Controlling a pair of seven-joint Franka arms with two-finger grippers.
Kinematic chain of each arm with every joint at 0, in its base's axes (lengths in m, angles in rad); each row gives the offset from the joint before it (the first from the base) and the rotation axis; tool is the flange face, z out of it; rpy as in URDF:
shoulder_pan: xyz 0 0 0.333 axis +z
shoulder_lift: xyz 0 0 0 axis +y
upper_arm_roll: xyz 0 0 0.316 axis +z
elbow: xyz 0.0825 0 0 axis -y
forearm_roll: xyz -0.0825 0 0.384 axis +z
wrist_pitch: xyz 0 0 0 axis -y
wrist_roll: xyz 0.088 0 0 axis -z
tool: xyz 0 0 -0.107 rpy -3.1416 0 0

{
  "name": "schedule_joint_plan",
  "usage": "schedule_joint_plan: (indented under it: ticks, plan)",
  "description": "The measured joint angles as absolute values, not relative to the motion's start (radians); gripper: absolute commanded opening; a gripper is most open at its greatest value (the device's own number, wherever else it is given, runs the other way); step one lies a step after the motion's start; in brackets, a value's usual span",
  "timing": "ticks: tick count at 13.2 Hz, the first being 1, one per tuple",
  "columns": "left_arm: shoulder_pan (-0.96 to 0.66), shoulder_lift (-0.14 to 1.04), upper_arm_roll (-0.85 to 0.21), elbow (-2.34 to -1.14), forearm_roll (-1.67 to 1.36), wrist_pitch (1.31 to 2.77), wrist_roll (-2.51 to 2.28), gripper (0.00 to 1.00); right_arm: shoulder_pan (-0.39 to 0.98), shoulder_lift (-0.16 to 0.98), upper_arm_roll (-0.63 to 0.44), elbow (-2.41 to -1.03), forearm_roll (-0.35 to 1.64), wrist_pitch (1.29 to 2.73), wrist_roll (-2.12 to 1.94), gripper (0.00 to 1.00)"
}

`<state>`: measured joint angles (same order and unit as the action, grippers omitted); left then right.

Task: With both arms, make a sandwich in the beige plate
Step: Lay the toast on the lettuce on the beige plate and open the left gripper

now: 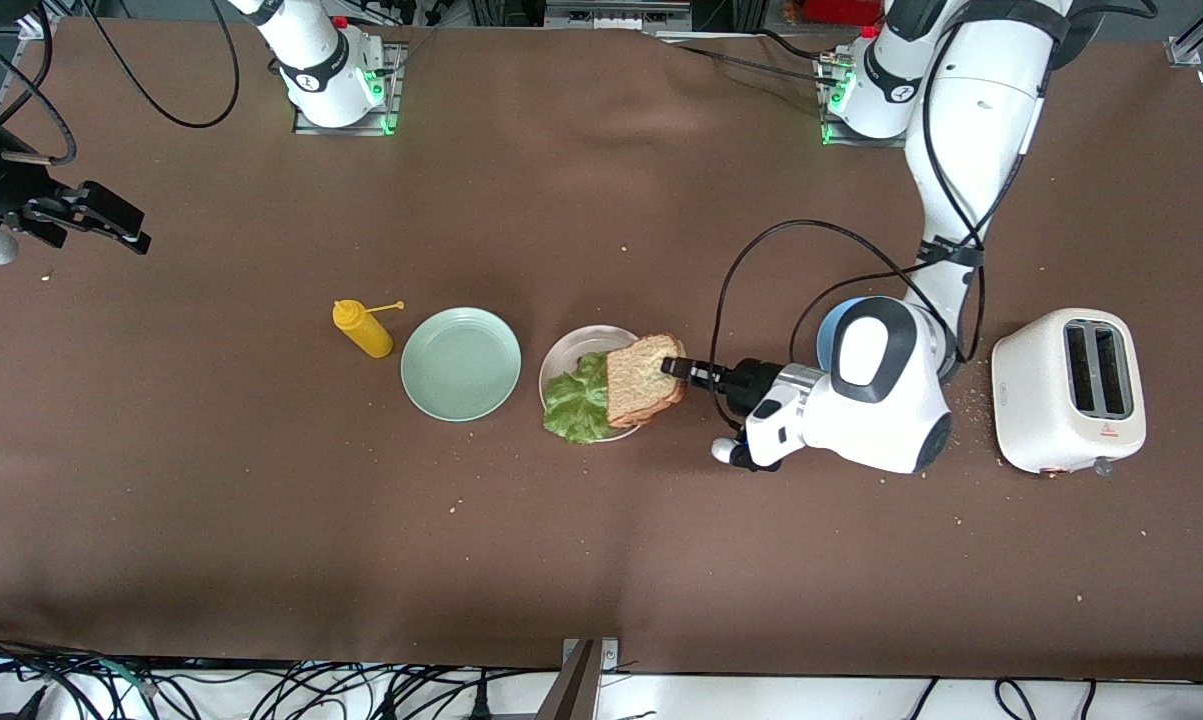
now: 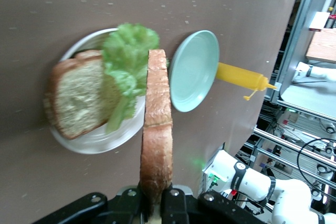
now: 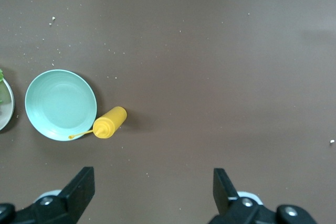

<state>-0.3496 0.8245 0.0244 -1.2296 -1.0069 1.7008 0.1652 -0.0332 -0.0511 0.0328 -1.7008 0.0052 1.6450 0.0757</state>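
Note:
The beige plate (image 1: 565, 351) holds one bread slice (image 2: 79, 103) with a ruffled lettuce leaf (image 1: 575, 402) partly over it. My left gripper (image 1: 673, 367) is shut on the edge of a second toasted slice (image 1: 644, 378) and holds it tilted over the plate, at the plate's side toward the left arm's end. In the left wrist view this held slice (image 2: 156, 124) is edge-on between the fingers of the left gripper (image 2: 156, 203), above the plate (image 2: 89, 142) and beside the lettuce (image 2: 126, 61). My right gripper (image 1: 111, 222) waits open and empty over the right arm's end of the table.
A mint green plate (image 1: 460, 363) and a yellow squeeze bottle (image 1: 364, 328) lie beside the beige plate toward the right arm's end. A blue plate (image 1: 824, 335) is mostly hidden under the left arm. A white toaster (image 1: 1069, 390) stands at the left arm's end.

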Motion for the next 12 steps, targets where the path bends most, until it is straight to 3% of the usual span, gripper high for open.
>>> schedule_joint_plan:
  ticks: [6, 11, 12]
  plan:
    - [-0.363, 0.875, 0.025, -1.230, -1.048, 1.707, 0.262, 0.00, -0.033, -0.045, 0.028, -1.700, 0.005, 1.643, 0.073, 1.00]
    - [-0.423, 0.917, 0.025, -1.230, -1.092, 1.808, 0.265, 0.00, -0.035, -0.041, 0.024, -1.674, 0.005, 1.648, 0.072, 1.00]
    - [-0.434, 0.924, 0.025, -1.230, -1.092, 1.820, 0.265, 0.16, -0.035, -0.035, 0.024, -1.659, 0.005, 1.648, 0.073, 1.00]
